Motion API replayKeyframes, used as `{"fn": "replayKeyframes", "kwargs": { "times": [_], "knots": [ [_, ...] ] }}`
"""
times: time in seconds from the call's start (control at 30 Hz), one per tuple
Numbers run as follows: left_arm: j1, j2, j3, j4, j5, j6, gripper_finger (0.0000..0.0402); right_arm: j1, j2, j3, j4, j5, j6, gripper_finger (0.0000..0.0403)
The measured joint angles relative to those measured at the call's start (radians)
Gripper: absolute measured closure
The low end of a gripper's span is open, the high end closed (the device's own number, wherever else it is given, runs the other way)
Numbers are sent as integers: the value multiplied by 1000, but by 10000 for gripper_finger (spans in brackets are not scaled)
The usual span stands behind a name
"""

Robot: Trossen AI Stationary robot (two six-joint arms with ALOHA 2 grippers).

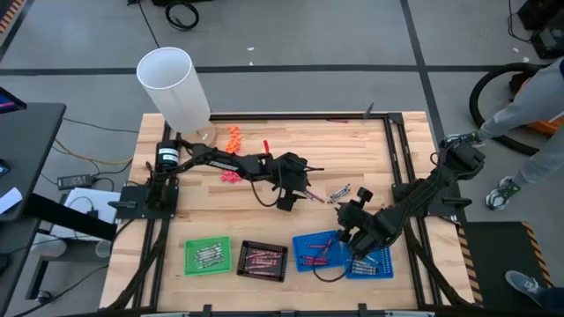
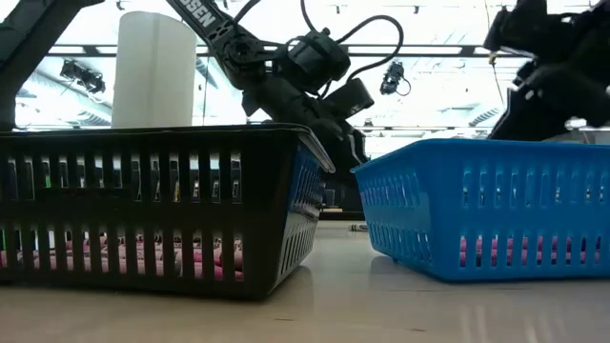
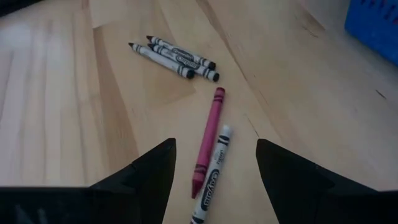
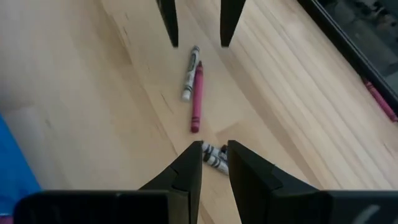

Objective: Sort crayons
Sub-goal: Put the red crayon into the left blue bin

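A pink crayon and a white crayon lie side by side, flat on the wooden table. My left gripper hangs open just above and short of them, one finger on either side of their line, touching neither. Three grey crayons lie in a small bunch a little beyond. My right gripper hovers by the blue trays, pointing slantwise down at the grey crayons. Only a narrow gap separates its fingers, and nothing is between them. Across the table it faces my left gripper.
A green tray, a black tray and two blue trays hold crayons along the near edge. A white cylinder, orange pieces and pink pieces are at the far left. A maroon crayon lies near the table's frame.
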Motion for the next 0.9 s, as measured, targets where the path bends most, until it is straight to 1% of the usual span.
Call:
{"fn": "replayKeyframes", "kwargs": {
  "times": [0.07,0.17,0.3,0.4,0.47,0.57,0.67,0.77,0.83,0.9],
  "knots": [
    [0,6,0,30,0,-13,167,-17,-40,-10,12,-16,-36,317],
    [-2,37,-1,139,-2,-65,167,-48,-88,-25,35,-26,-74,317],
    [-3,74,0,289,-3,-98,167,-69,-138,-43,53,-1,-79,317],
    [-4,99,0,353,-3,-103,167,-71,-164,-47,69,20,-82,317],
    [-6,112,0,358,-2,-105,167,-71,-175,-47,77,34,-82,317],
    [-12,131,1,348,34,-105,167,-71,-178,-47,104,51,-102,317],
    [-25,141,12,265,43,-101,167,-74,-177,-47,145,53,-145,317],
    [-37,152,65,174,33,-87,173,-81,-177,-47,174,54,-173,317],
    [-41,173,113,140,23,-71,183,-84,-177,-47,186,57,-184,317],
    [-39,190,147,69,19,-68,194,-84,-177,-47,195,55,-185,317]
  ]
}}
